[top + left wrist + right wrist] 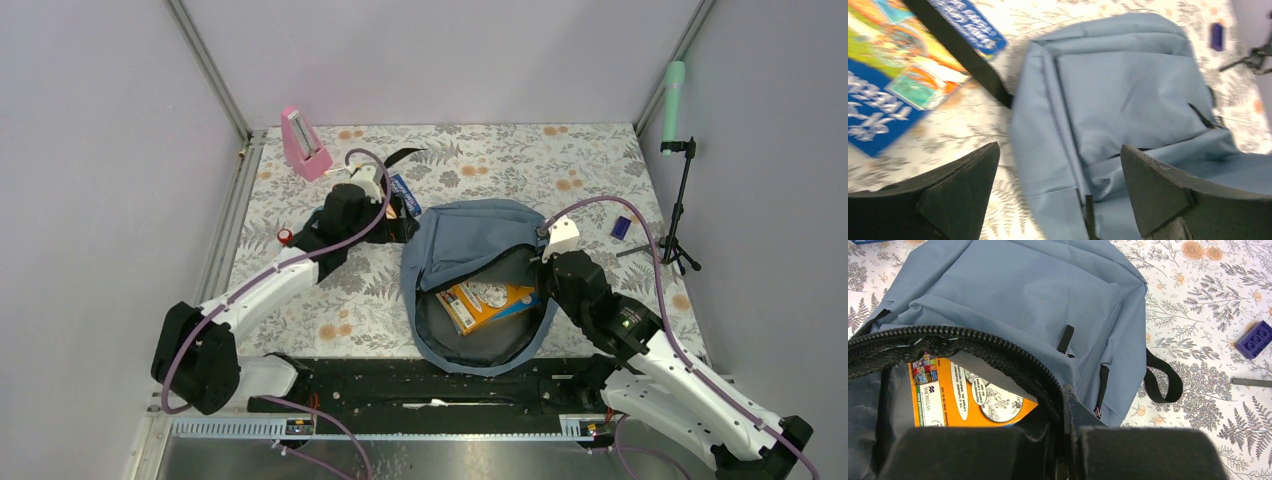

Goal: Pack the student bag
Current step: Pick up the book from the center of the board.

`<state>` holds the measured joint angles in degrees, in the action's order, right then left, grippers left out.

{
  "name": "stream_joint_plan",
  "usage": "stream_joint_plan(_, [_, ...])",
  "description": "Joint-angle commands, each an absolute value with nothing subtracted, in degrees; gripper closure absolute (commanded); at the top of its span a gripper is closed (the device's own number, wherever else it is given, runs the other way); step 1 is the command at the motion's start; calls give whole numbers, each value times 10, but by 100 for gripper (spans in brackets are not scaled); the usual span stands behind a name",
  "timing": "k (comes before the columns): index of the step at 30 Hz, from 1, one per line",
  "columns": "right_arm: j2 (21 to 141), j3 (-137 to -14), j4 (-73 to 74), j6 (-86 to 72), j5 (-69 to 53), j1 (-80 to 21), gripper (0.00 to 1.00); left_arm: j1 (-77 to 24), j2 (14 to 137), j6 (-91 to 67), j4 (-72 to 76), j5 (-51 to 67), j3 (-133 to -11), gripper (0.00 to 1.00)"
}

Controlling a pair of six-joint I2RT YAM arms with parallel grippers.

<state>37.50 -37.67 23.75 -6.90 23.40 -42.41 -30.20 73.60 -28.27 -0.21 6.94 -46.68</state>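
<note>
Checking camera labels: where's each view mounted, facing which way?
Top external: high behind the robot, looking down at the table; left arm, right arm show.
Left wrist: beside the student bag, facing across it; open jaws below.
Right wrist: at the bag's mouth, looking in; jaws shut on its zipper rim.
Shared: top and right wrist show the orange book.

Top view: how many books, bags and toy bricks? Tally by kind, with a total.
Books: 2, an orange book and a blue book
Bag: 1
Brick: 1
Total: 4
</note>
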Motion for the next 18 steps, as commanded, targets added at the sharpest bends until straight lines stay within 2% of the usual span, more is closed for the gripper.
stream_joint_plan(1, [370, -398, 222, -66, 268, -423, 100, -286, 758, -163, -176, 5, -577, 5])
stream_joint_plan(5, [365, -397, 221, -63, 267, -423, 100, -267, 810, -62, -257, -10, -682, 2])
stream_joint_plan(10, [350, -388, 211, -65, 253, -423, 100, -184, 914, 117, -340, 143, -805, 3])
stream_joint_plan(14, [340, -381, 208, -65, 253, -423, 100, -109, 1009, 96, -338, 245, -872, 5])
stream_joint_plan(18, [330, -379, 207, -65, 252, -423, 100, -81, 1078, 74, -336, 232, -921, 6])
